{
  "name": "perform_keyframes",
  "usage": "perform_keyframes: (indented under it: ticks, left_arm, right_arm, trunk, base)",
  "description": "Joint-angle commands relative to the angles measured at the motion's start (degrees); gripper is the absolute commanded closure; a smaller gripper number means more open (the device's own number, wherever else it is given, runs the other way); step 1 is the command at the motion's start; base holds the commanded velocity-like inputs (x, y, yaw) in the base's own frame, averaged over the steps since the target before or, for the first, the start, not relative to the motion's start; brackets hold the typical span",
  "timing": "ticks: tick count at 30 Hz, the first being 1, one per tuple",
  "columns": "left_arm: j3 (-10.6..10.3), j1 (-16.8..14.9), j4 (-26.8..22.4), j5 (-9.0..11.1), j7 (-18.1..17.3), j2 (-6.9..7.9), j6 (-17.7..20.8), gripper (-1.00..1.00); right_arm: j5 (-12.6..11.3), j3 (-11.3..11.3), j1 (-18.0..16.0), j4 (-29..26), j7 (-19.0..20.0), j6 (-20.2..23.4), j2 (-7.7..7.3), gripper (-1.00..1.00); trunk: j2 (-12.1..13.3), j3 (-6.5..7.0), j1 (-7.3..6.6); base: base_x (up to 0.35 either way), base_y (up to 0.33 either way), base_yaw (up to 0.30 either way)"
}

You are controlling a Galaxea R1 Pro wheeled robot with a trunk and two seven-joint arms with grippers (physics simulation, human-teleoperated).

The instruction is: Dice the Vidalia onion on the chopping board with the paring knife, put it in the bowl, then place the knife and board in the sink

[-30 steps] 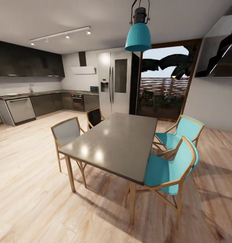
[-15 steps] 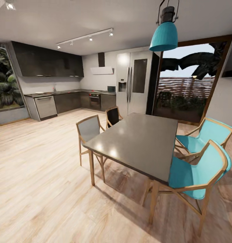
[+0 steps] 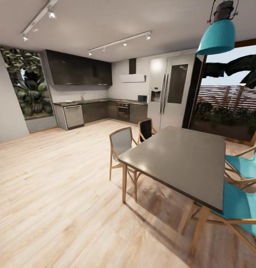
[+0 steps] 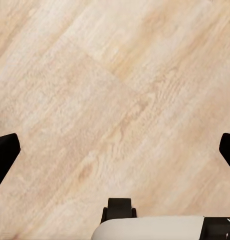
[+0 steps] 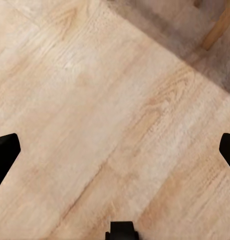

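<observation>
Onion retrieval hasn't begun: you're in transit, both end effectors (image 4: 115, 150) (image 5: 115, 150) released over the floor (image 3: 50, 193); steer toward the far tabletop (image 3: 87, 101)

Black left claw (image 4: 115, 150) fingertips, white rounded wrist housing, small black block, black right claw (image 5: 115, 150) tips

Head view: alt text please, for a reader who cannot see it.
An open-plan room: a grey dining table with wooden and teal chairs at right, bare wood floor ahead, and the dark kitchen countertop far off along the back wall.
</observation>
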Motion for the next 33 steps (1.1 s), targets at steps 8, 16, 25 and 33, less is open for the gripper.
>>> perform_keyframes:
  ticks: [8, 16, 25, 33]
  left_arm:
    - [0.0, 0.0, -0.1, 0.0, -0.1, 0.1, -0.1, -1.0]
    - [0.0, 0.0, -0.1, 0.0, 0.0, 0.56, -0.1, -1.0]
    - [0.0, 0.0, -0.1, 0.0, 0.0, 0.81, -0.1, -1.0]
    - [0.0, 0.0, 0.0, 0.0, 0.0, 0.82, -0.1, -1.0]
  right_arm:
    - [0.1, 0.0, 0.0, 0.0, 0.0, -0.2, 0.07, -1.0]
    - [0.1, 0.1, 0.0, 0.1, 0.0, -0.2, 0.08, -1.0]
    - [0.1, 0.1, 0.0, 0.8, 0.0, -0.2, 0.08, -1.0]
    - [0.1, 0.1, 0.0, 1.0, 0.0, -0.2, 0.08, -1.0]
  trunk:
    - [0.0, 0.05, 0.01]
    - [0.0, 0.06, 0.01]
    - [0.0, 0.06, 0.01]
    - [0.0, 0.06, 0.01]
  base:
    - [0.173, 0.237, 0.277]
    - [0.257, 0.128, 0.284]
    - [0.273, 0.006, 0.284]
    - [0.287, 0.067, 0.284]
